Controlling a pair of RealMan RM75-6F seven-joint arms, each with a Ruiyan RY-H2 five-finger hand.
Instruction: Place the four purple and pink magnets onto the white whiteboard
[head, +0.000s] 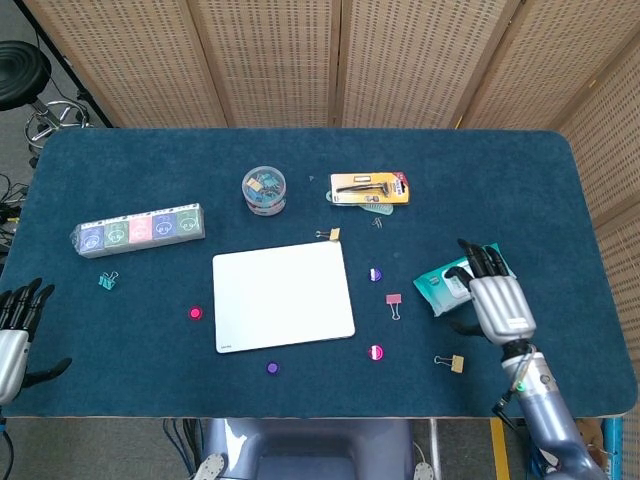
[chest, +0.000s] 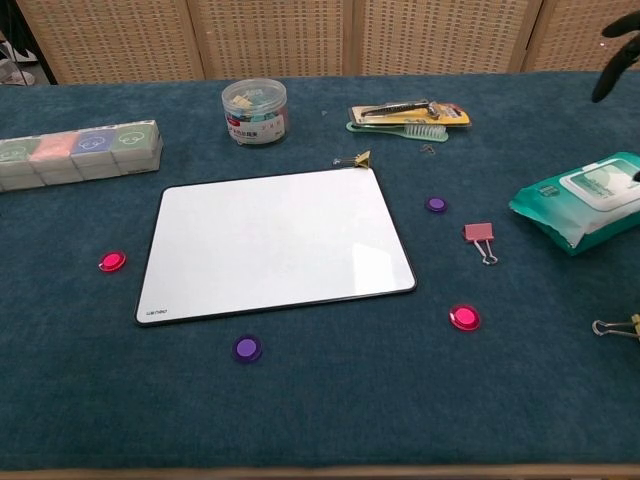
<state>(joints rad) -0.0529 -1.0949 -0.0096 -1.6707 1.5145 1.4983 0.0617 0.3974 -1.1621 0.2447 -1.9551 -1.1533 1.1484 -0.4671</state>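
Around whiteboard (head: 283, 295), four magnets (head: 375, 274) apart

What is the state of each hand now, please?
Left hand: open, holding nothing, at the table's left edge.
Right hand: open, holding nothing, over the wipes pack.

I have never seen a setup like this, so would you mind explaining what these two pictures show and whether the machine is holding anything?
Both pictures come from the robot's own cameras: the head view looks down on the table, the chest view looks across it. The robot has two arms ending in human-like hands. The right hand, fingers apart, is above the wipes pack; the left hand waits at the table edge. Neither holds anything. A whiteboard lies in the middle, with two pink magnets and two purple magnets on the cloth around it.
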